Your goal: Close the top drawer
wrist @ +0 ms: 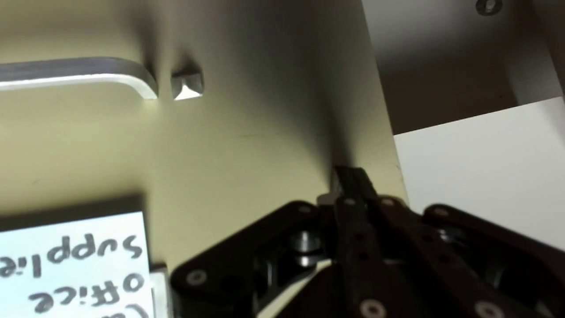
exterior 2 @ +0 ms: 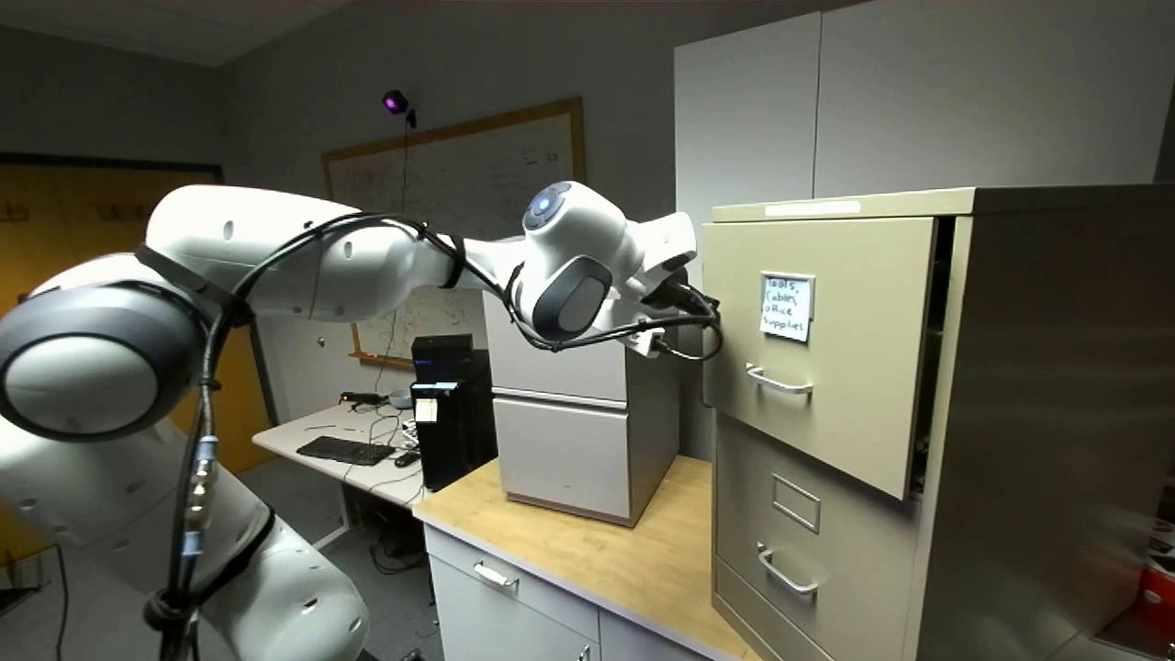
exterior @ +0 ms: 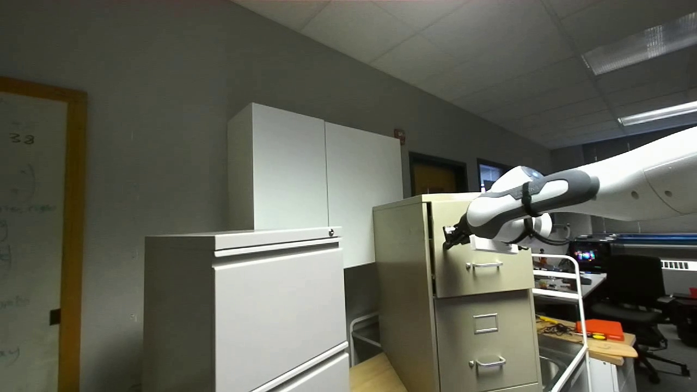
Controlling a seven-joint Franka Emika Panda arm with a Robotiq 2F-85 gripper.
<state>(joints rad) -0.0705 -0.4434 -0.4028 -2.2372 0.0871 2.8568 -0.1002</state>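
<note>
The top drawer of the beige filing cabinet stands slightly out, in both exterior views. A dark gap shows along its side. Its front bears a metal handle and a handwritten label. In the wrist view the drawer front fills the left and middle, with the label upside down. My gripper is shut and empty, its fingertips together at the drawer front near one side edge. They meet their shadow there and seem to touch it. An exterior view shows the gripper above and beside the handle.
Lower beige drawers sit flush below. A grey-white lateral cabinet stands beside the filing cabinet on a wooden counter. White wall cabinets hang behind. A white metal rack stands on the filing cabinet's far side.
</note>
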